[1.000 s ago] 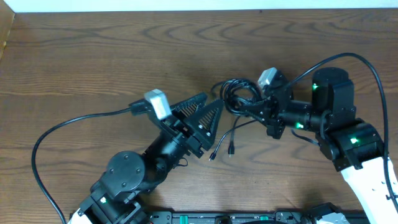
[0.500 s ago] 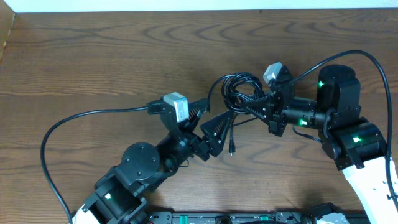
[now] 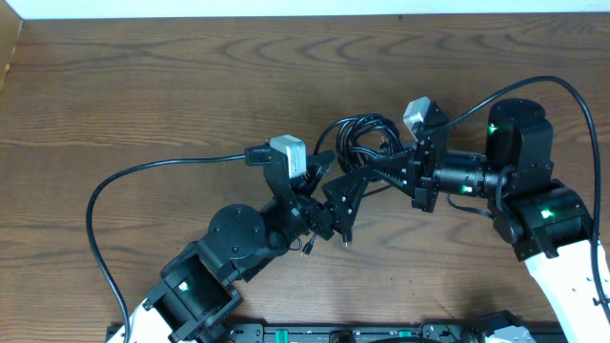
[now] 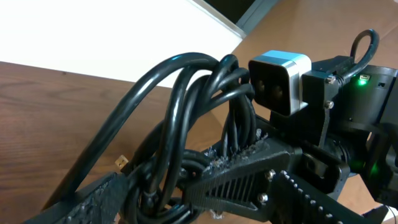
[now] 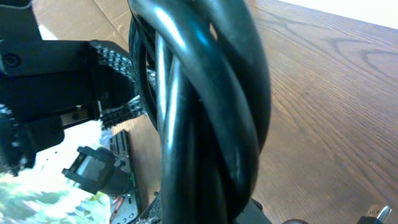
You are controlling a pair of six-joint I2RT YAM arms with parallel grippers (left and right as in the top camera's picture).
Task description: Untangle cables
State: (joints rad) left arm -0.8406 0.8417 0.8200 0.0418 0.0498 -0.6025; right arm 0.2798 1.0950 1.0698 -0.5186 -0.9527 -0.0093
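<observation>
Where glossy black cables (image 3: 367, 129) coil, the right pincer (image 3: 374, 174) seemingly grips.

Overhead: even, diffuse light, fairly bright. Grain of the table (image 3: 143, 86) sharp out to every edge. Shadows under the arms soft and short. White strip (image 3: 286, 8) along the far edge blown out. Green lamps (image 3: 543, 215) glow without flare.

Left wrist: upper-left corner overexposed to plain white. Cables (image 4: 186, 81) carry a soft sheen; the nearest parts at the bottom edge are blurred.

Right wrist: cables fill the middle of the frame, out of focus, with streaked highlights. Lower-left corner washed out.
</observation>
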